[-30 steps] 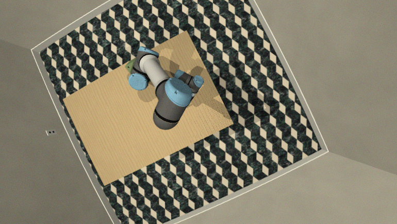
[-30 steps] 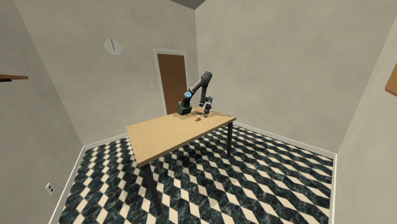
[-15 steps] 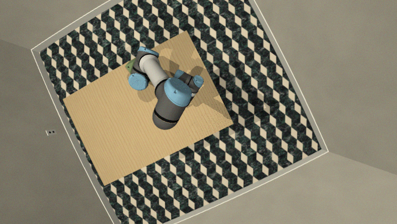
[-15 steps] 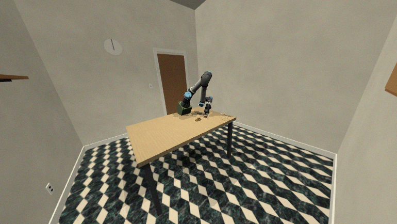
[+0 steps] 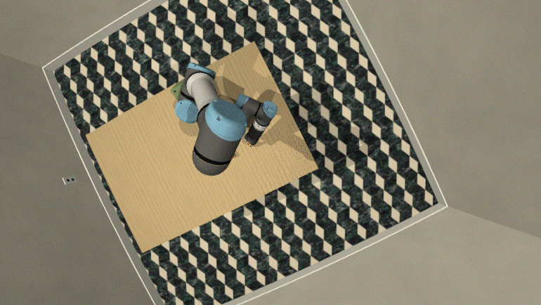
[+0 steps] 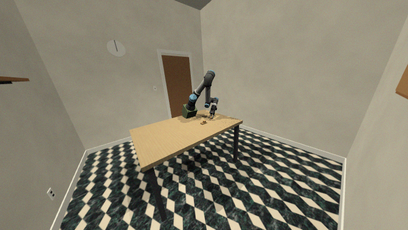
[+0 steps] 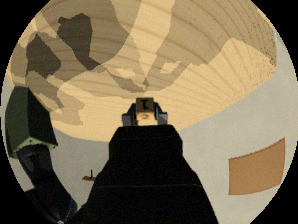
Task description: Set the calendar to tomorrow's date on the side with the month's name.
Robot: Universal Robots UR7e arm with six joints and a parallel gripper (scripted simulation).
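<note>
Claw point(image 5: 249, 141) point(image 6: 211, 115) point(image 7: 145, 107), tipped at slant right of green block point(image 5: 175, 91) point(image 6: 185, 112) point(image 7: 29, 120), grips cube point(image 5: 248, 143) point(image 6: 211, 117) point(image 7: 145, 104), dark marks on its faces. Tray point(image 6: 203, 123) sits on table point(image 5: 170, 170) point(image 6: 174, 135) point(image 7: 205, 92), right of block and nearer onlooker, well apart from block. Tray's dates too small to read.

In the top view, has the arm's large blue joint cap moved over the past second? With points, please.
Yes: judged against the fixed wooden table point(image 5: 170, 211), the large blue joint cap point(image 5: 225, 120) has shifted left in the picture.
</note>
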